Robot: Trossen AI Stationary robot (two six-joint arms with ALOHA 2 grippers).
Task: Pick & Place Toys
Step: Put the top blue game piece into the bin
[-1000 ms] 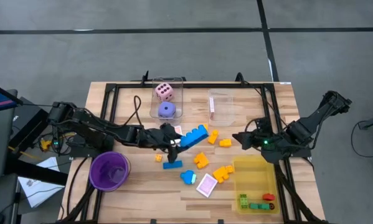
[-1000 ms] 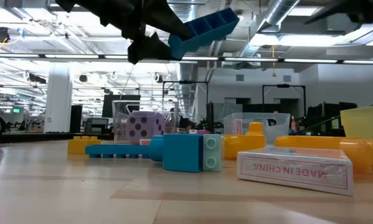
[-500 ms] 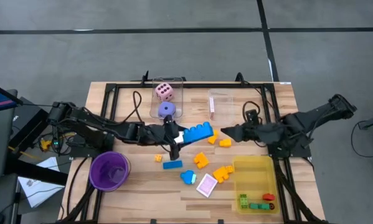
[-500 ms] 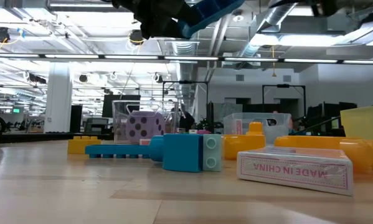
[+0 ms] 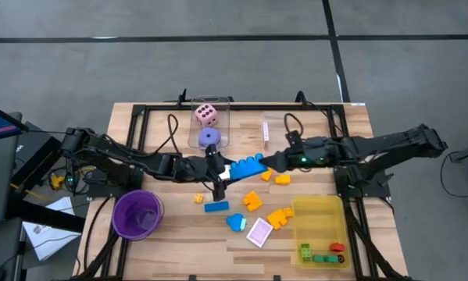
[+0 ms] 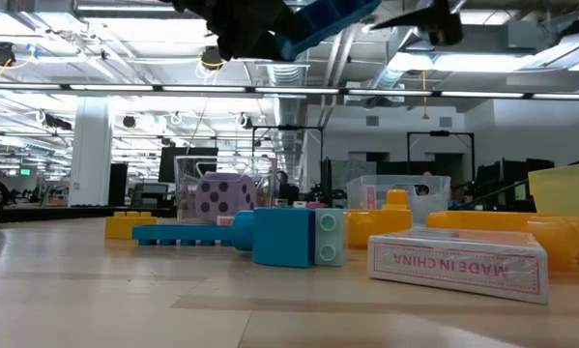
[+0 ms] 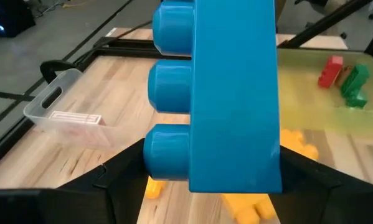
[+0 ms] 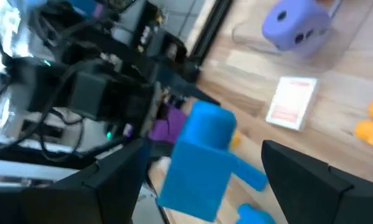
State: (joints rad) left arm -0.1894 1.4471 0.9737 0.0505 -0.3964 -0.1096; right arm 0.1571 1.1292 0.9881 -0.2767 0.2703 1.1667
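A long blue brick point(image 5: 248, 165) hangs above the middle of the table, and my left gripper point(image 5: 227, 170) is shut on its left end. My right gripper point(image 5: 269, 162) has come in from the right and stands open at the brick's free end point(image 8: 202, 155). Its fingers are on either side of that end, with a gap to each. Other toys lie flat on the wood below: orange and yellow blocks point(image 5: 252, 200), blue pieces point(image 5: 216, 207) and a pink-white card point(image 5: 259, 232). In the low view the brick point(image 6: 330, 17) shows high up, between my two grippers. My left gripper pinches the brick's end between its two fingers, one on the studded side point(image 7: 166, 152) and one on the opposite smooth side point(image 7: 274, 171). The fingers come from the table's left, slanting a little down, and lie along the brick. The brick sticks out beyond them, clear of the table.
A purple cup point(image 5: 137, 213) stands at the near left. A yellow tray point(image 5: 321, 222) with green and red blocks sits at the near right. Clear boxes stand at the back: one point(image 5: 208, 123) holds a pink and a purple die, another point(image 5: 276, 131) a card.
My right gripper has swung from above the tray's side toward the table's left, up to the brick's free end. My left gripper has risen a little and rolled, taking the brick higher and turning it about its length.
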